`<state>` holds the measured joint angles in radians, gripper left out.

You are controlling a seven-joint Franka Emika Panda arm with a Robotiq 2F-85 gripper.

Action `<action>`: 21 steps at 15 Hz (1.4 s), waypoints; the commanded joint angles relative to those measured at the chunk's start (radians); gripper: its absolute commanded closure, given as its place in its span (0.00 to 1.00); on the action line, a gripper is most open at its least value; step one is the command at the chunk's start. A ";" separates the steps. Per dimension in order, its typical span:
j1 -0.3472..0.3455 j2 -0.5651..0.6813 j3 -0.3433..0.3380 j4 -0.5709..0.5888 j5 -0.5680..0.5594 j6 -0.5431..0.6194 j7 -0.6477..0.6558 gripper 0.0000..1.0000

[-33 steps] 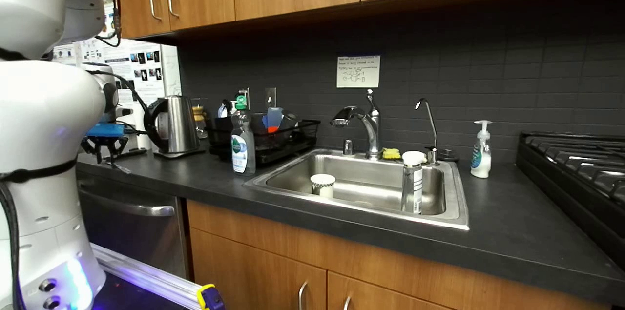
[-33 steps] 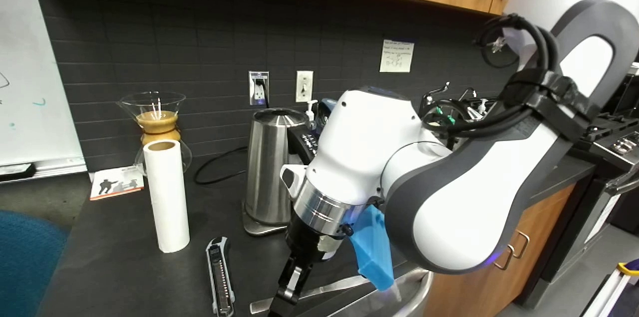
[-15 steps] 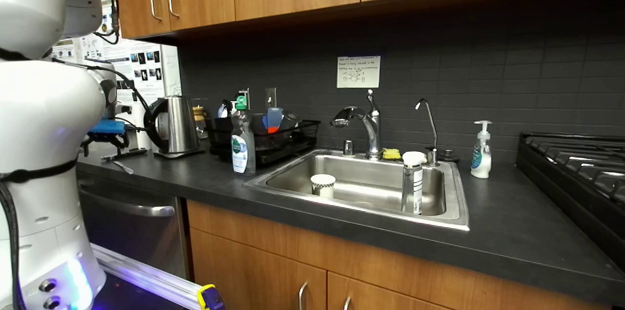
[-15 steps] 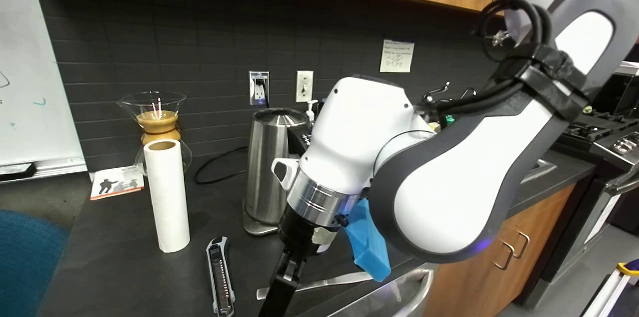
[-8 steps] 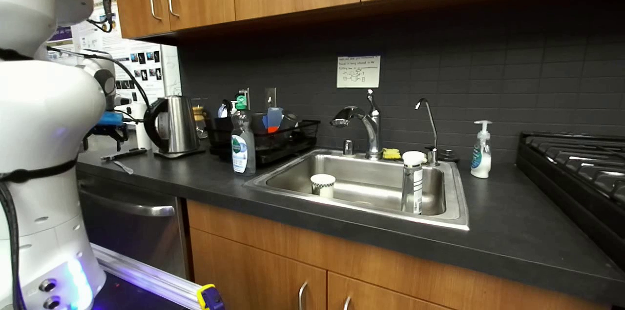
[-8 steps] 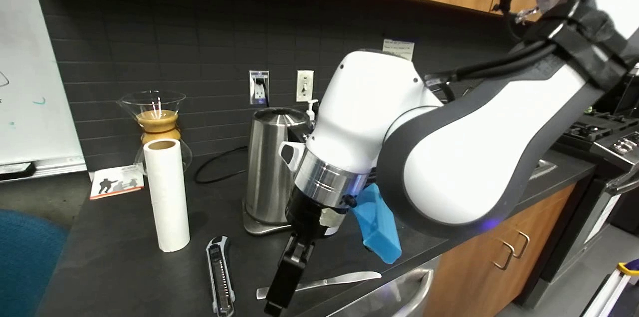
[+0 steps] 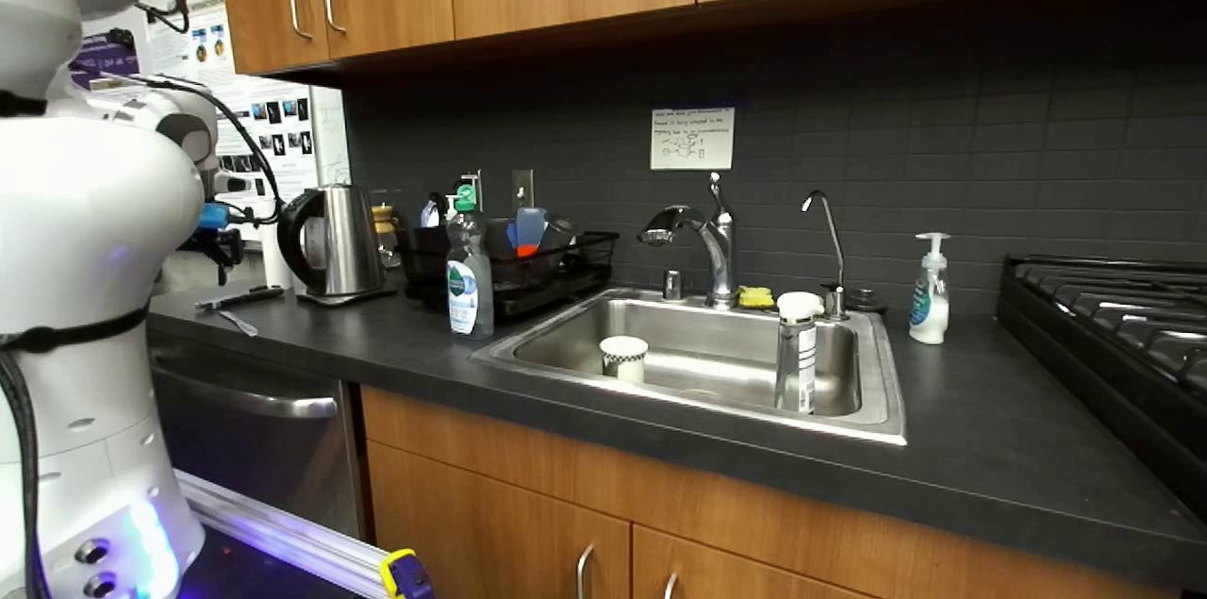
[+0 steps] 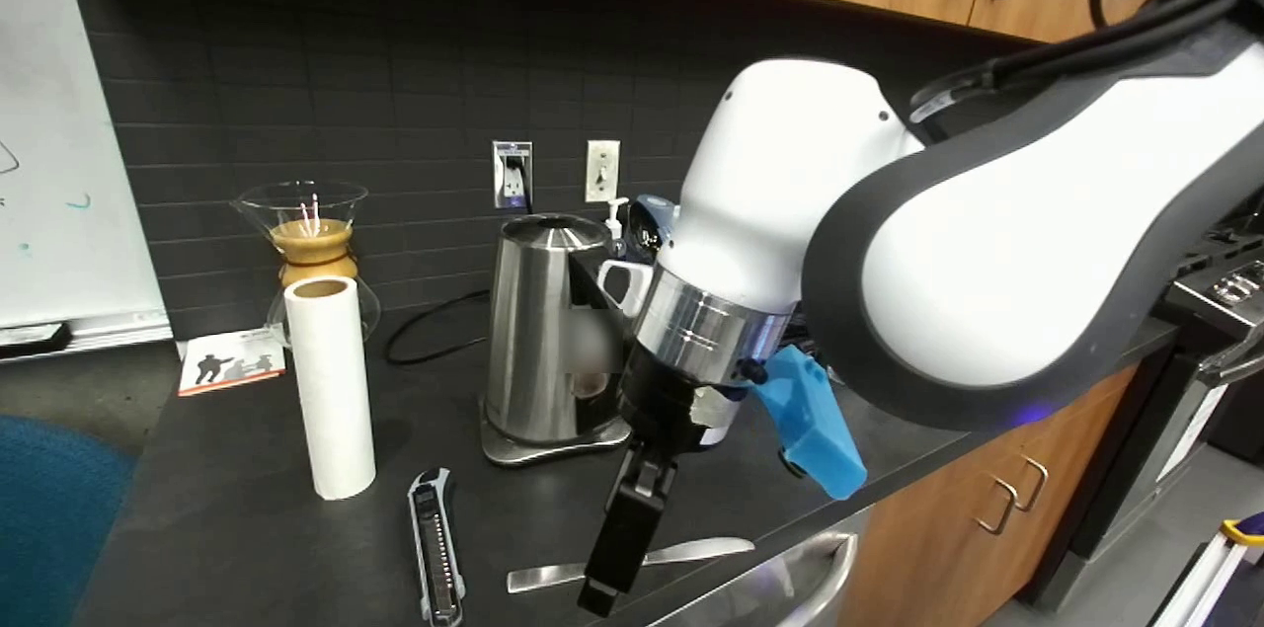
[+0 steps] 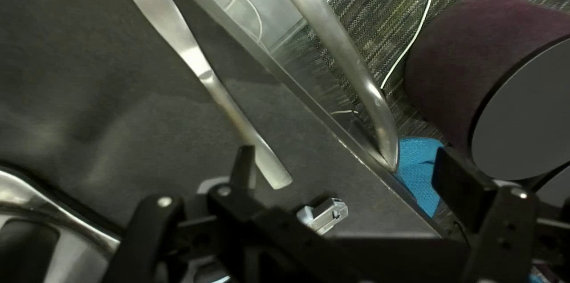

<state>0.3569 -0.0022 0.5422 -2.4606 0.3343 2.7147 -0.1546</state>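
My gripper stands open in the wrist view, its black fingers wide apart and nothing between them. Below it a silver table knife lies flat on the dark counter, close to the front edge. In an exterior view the gripper hangs tilted above the counter, and one finger covers part of the knife from there. A grey utility knife lies to one side; only its end shows in the wrist view. In an exterior view the gripper is partly hidden behind the arm.
A steel kettle stands right behind the gripper. A white paper roll, a glass coffee maker and a booklet are farther along. The dishwasher handle juts out past the counter edge. The sink holds a cup and a bottle.
My gripper has risen from the counter and moved away from the knife, toward the kettle's handle side. The knife lies slightly shifted from two seconds ago and has stayed still over the last second.
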 commanded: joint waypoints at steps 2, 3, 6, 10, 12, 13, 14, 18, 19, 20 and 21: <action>0.045 -0.168 -0.065 -0.112 0.053 -0.058 -0.017 0.00; 0.049 -0.199 -0.083 -0.132 0.041 -0.070 -0.006 0.00; 0.054 -0.281 -0.135 -0.185 0.014 -0.103 0.022 0.00; 0.040 -0.391 -0.191 -0.241 -0.037 -0.170 0.069 0.00; 0.029 -0.444 -0.207 -0.261 -0.074 -0.203 0.109 0.00; 0.027 -0.467 -0.214 -0.268 -0.090 -0.220 0.128 0.00; 0.022 -0.491 -0.217 -0.274 -0.109 -0.240 0.154 0.00; -0.006 -0.583 -0.211 -0.296 -0.176 -0.326 0.271 0.00; -0.012 -0.604 -0.209 -0.299 -0.188 -0.351 0.299 0.00; -0.023 -0.625 -0.205 -0.302 -0.203 -0.378 0.332 0.00; -0.027 -0.646 -0.206 -0.306 -0.209 -0.396 0.353 0.00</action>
<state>0.3531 -0.5571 0.3297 -2.7391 0.1626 2.3851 0.1190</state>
